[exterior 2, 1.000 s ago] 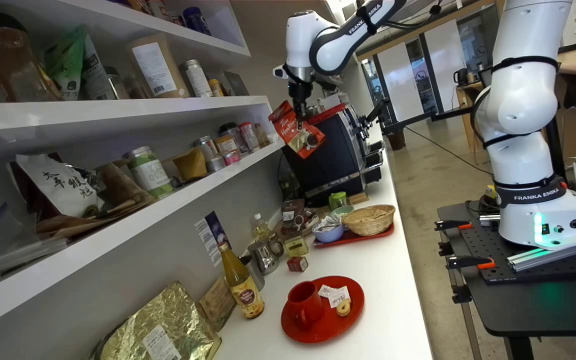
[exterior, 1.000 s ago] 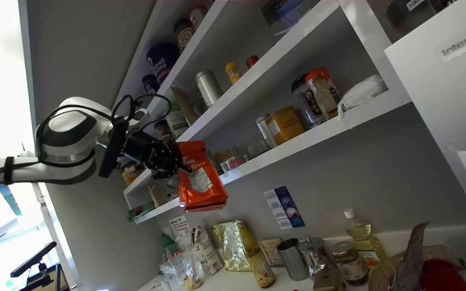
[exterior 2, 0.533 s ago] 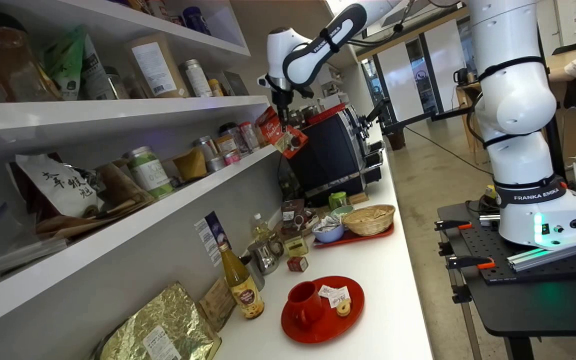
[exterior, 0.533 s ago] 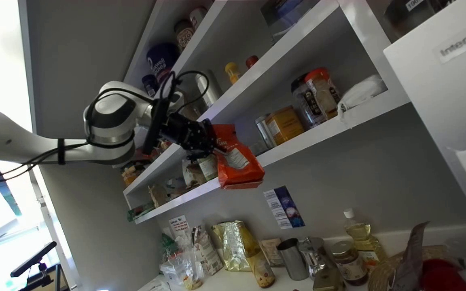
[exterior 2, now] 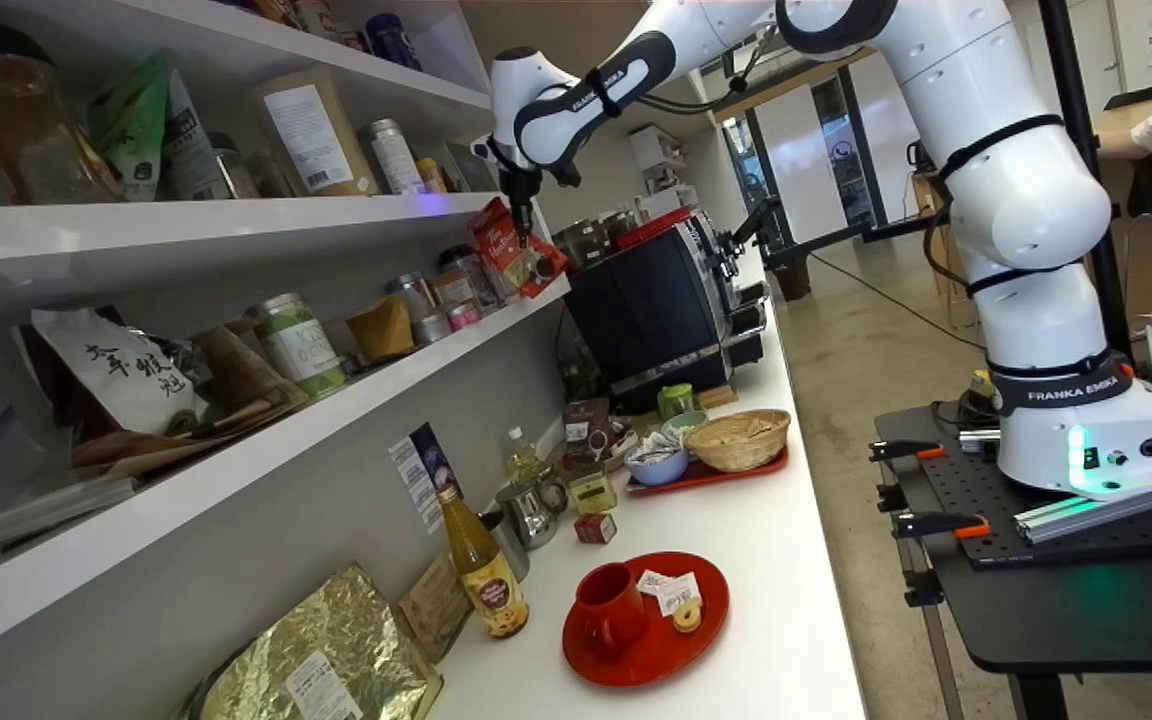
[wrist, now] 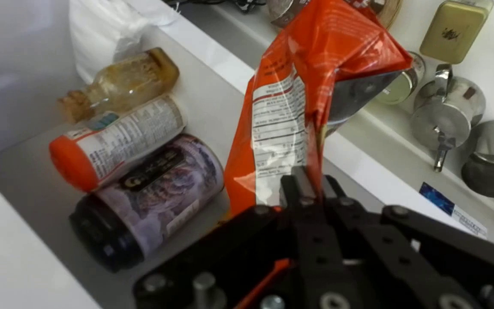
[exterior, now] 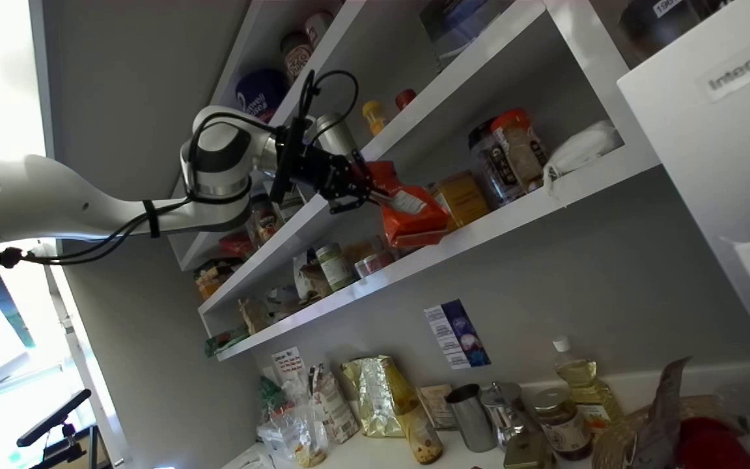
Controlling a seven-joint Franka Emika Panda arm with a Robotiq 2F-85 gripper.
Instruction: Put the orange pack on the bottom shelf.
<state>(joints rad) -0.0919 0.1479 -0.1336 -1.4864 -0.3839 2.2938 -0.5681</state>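
The orange pack (exterior: 417,228) hangs tilted from my gripper (exterior: 380,197) at the front edge of the bottom shelf (exterior: 531,207). In an exterior view the pack (exterior 2: 521,255) overlaps the far end of the bottom shelf (exterior 2: 336,410). I cannot tell whether it touches the board. In the wrist view the fingertips (wrist: 313,189) are shut on an edge of the pack (wrist: 337,47). The pack hides part of the white shelf edge (wrist: 362,169) there. In an exterior view the gripper (exterior 2: 524,235) points down just under the level of the board above.
On the bottom shelf stand a dark-lidded jar (wrist: 157,197), a red-lidded jar (wrist: 118,141), a corked bottle (wrist: 131,86) and a white bag (wrist: 101,34). A yellow tin (exterior: 469,202) is partly behind the pack. A higher board (exterior: 466,68) lies above. A dark machine (exterior 2: 656,300) stands past the shelf end.
My gripper has carried the orange pack toward the shelf, up and to the right in an exterior view and leftward in an exterior view. The pack has tilted more. The grip stays shut.
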